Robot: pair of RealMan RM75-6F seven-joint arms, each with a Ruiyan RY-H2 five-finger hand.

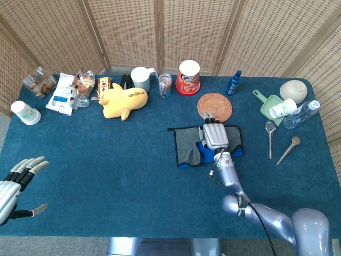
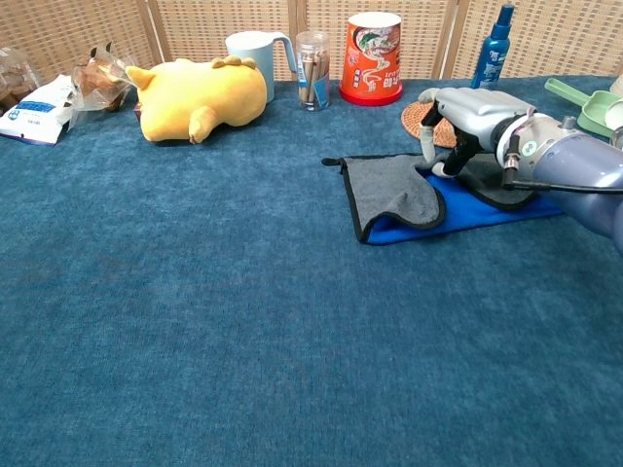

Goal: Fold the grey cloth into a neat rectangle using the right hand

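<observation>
The left hand point(image 1: 13, 184) hovers off the table's near left corner, fingers spread, holding nothing. Mid-table, the grey cloth point(image 2: 394, 190) lies partly doubled over, its blue underside showing along the near edge. The right hand point(image 2: 465, 117) pinches its raised fold, just before the woven mat point(image 1: 214, 106).

**No legible text**

No word, brand or number can be read in either view. Printed markings are seen on the red tub point(image 2: 371, 58), the white packet point(image 1: 62, 94) and the blue bottle point(image 2: 490, 51), but they are too small and blurred to be made out.
</observation>
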